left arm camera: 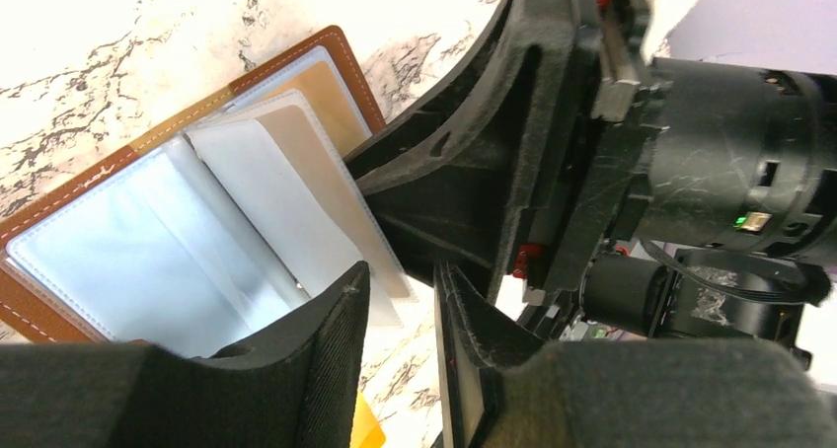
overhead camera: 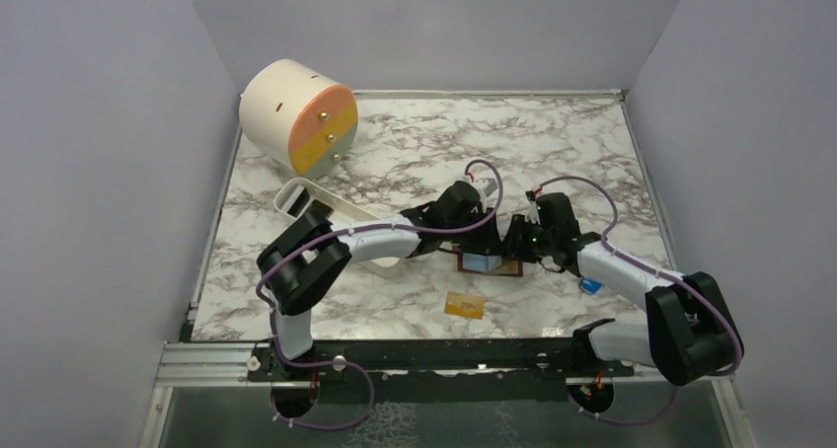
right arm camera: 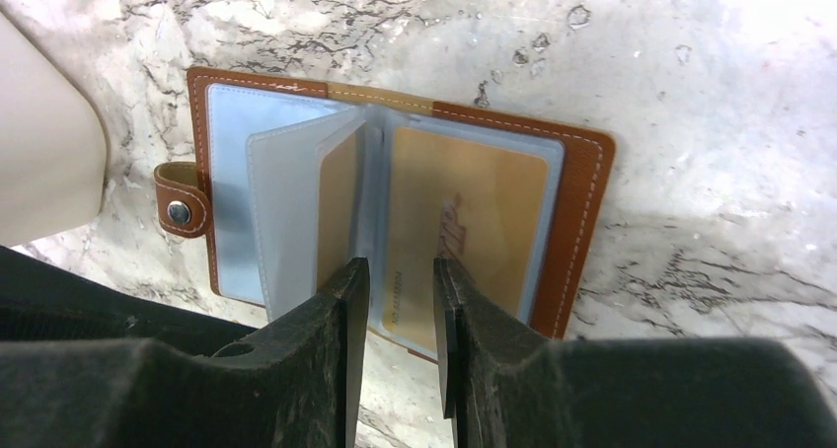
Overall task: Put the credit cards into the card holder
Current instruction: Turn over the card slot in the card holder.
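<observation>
The card holder (overhead camera: 486, 264) lies open on the marble, brown outside with pale blue pockets (right arm camera: 232, 201) and a snap tab (right arm camera: 180, 211). A gold credit card (right arm camera: 474, 211) sits in its right pocket, and another gold one (right arm camera: 338, 201) shows inside the raised middle leaf. One orange-yellow credit card (overhead camera: 465, 306) lies loose on the table nearer the arms. My right gripper (right arm camera: 400, 265) hangs open just over the holder's near edge, nothing between its fingers. My left gripper (left arm camera: 402, 270) is open too, over the holder's edge (left arm camera: 197, 231) and close beside the right gripper (left arm camera: 494, 172).
A white oblong tray (overhead camera: 314, 205) lies under the left arm. Behind it, a cream cylinder with an orange-and-yellow face (overhead camera: 296, 117) rests on its side. A small blue block (overhead camera: 590, 285) sits beside the right arm. Grey walls close three sides.
</observation>
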Controlling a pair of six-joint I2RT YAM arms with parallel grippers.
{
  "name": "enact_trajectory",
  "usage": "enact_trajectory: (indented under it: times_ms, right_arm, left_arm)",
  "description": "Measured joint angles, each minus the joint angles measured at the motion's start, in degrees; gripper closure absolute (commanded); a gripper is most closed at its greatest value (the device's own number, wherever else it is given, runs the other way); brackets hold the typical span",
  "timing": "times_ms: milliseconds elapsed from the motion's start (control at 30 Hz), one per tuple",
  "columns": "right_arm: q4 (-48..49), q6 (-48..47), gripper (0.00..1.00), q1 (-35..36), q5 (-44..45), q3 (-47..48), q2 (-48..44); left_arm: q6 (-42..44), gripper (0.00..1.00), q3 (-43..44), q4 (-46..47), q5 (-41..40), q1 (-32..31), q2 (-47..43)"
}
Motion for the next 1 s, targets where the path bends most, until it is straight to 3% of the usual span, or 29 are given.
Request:
enact_trajectory:
  times_ms: [333, 500, 1000]
  right_arm:
    - [-5.86, 0.17, 0.65, 0.00, 4.55, 0.68, -4.00]
    - [-11.06, 0.15, 0.59, 0.04, 7.72, 4.24, -6.03]
    - [-17.57, 0.46, 0.59, 0.11, 7.91, 8.81, -12.41]
  left_arm:
    - [0.98, 0.79, 0.13, -2.25, -0.52, -0.42, 2.08]
    - [2.16, 0.79, 1.25, -4.44, -2.08, -0.39, 2.08]
    - [5.95, 0.79, 2.51, -11.56, -9.16, -0.39, 0.42]
